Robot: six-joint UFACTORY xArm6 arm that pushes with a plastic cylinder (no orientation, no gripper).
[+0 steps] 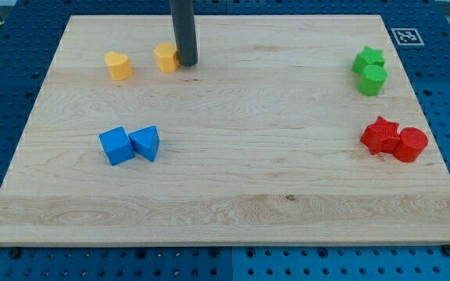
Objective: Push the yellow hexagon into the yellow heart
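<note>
The yellow hexagon (166, 57) sits near the view's top left on the wooden board (233, 179). The yellow heart (118, 65) lies a short way to its left, with a gap between them. My tip (188, 63) stands right against the hexagon's right side, touching it or nearly so. The dark rod rises straight up out of the view's top.
A blue cube (116, 146) and a blue triangle (145, 143) touch each other at the left middle. A green star (368, 59) and a green cylinder (372, 80) sit at the top right. A red star (380, 135) and a red cylinder (409, 145) sit at the right.
</note>
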